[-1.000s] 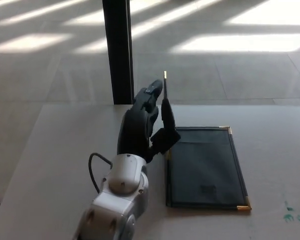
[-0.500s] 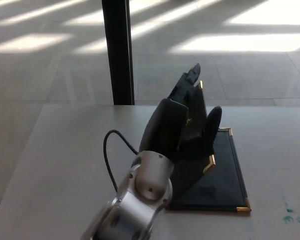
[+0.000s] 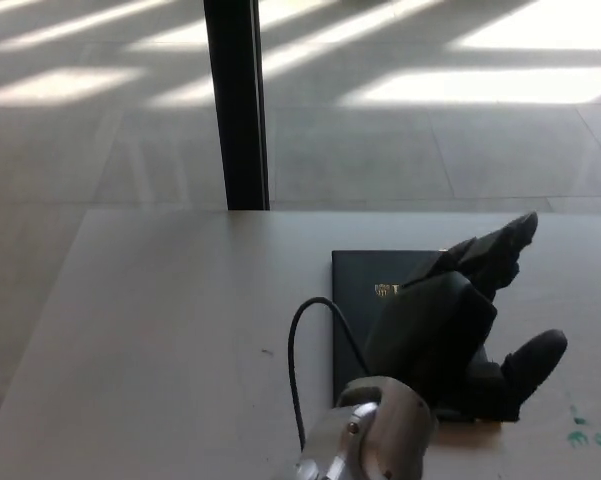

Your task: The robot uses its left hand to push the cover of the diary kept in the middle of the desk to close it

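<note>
So my left hand (image 3: 458,335), the black one with a thumb and two thick fingers, is lying palm down right across the dark rectangular diary with the small gold emblem on its cover (image 3: 358,285). The diary sits flat and shut in the middle of the pale grey desk (image 3: 160,330), long side running away from me, and only its left strip and top left corner show past my hand. The gold emblem (image 3: 386,291) peeks out just beside my knuckles.

My fingers (image 3: 500,250) are spread apart, not gripping anything, pointing off up and to the right past the far edge of the cover. My thumb (image 3: 536,357) sticks out on its own toward the right, near the diary's near right corner. The hand is just resting on the cover, holding nothing.

The silver metal wrist (image 3: 375,440) comes up from the bottom of the view, and a thin black cable (image 3: 298,340) loops out of it over the desk just left of the diary. A few green marks (image 3: 585,428) sit on the desk by the right edge. Beyond the desk there's a black upright post (image 3: 235,100) against the sunlit tiled floor (image 3: 460,90).
</note>
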Robot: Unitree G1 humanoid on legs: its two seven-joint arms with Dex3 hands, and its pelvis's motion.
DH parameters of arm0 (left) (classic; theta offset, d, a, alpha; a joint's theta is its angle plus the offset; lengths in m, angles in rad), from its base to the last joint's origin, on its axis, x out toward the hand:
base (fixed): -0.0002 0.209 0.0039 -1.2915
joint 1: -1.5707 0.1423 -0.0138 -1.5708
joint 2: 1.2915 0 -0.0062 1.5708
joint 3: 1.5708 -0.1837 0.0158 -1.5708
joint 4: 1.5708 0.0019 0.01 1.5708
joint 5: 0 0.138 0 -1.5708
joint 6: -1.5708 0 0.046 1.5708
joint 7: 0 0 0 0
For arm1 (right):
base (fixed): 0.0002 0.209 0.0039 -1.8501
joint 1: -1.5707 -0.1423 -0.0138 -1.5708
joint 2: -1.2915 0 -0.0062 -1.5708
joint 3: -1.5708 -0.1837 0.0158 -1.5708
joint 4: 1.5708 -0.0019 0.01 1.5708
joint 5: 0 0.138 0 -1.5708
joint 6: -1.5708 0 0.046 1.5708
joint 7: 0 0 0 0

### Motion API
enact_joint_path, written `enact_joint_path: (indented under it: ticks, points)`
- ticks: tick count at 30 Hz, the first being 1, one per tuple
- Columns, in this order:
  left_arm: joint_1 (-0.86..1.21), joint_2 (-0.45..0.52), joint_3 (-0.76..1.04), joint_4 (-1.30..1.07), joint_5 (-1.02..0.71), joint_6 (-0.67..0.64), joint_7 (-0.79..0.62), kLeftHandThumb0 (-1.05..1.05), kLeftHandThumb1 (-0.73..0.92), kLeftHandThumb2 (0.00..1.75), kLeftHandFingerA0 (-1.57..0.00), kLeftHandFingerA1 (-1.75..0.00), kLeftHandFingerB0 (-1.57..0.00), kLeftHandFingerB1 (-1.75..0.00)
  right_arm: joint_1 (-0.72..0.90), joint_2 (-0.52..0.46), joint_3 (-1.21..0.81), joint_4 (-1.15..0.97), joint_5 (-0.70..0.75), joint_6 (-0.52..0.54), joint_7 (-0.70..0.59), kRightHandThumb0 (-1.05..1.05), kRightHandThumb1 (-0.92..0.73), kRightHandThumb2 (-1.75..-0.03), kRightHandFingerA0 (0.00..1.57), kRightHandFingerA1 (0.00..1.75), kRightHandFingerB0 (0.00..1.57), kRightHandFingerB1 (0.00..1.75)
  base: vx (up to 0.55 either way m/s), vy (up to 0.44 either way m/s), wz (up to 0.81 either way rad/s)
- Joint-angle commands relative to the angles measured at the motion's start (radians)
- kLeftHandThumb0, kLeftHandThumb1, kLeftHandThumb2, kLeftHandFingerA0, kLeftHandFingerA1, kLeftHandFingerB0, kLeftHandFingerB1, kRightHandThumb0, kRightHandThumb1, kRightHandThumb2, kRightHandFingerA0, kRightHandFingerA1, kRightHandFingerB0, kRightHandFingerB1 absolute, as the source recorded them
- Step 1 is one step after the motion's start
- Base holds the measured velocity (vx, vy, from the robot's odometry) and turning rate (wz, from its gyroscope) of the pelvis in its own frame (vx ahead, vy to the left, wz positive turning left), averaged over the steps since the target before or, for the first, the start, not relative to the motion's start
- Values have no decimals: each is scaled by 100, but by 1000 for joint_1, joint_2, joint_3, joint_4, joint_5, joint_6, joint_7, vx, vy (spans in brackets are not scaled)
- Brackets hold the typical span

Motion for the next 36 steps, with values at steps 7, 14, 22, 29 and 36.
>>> enact_joint_path:
  ticks: [7, 14, 22, 29, 36]
  points:
    - [-148, 293, -376, -43, 613, -129, -113, -105, 88, 116, 0, -17, 0, 0, 2, -38, 35, -40, -23, 22, -3, -96, -82, -65, 76, 78, 55, 57, 0, 0, 0]
    - [-129, 531, -158, -172, 607, -96, -116, -95, 85, 118, 0, -20, 0, -9, 20, -30, 27, -39, -16, 20, -13, -96, -81, -65, 76, 78, 58, 55, 0, 0, 0]
    - [105, 844, 184, -286, 466, -58, -5, -76, 74, 114, -1, -29, -2, -24, 19, -31, 20, -32, -3, 28, -9, -95, -81, -65, 75, 78, 57, 55, 0, 0, 0]
    - [413, 946, 532, -191, 268, -24, 67, -74, 92, 68, -2, -27, -9, -23, 8, -33, 16, -10, 0, 16, -7, -92, -82, -65, 74, 76, 57, 54, 0, 0, 0]
    - [623, 845, 864, 187, -5, -273, 156, -81, 74, 110, -1, -46, -6, -38, 11, -32, 11, -20, 1, 26, -17, -94, -82, -66, 74, 78, 57, 55, 0, 0, 0]
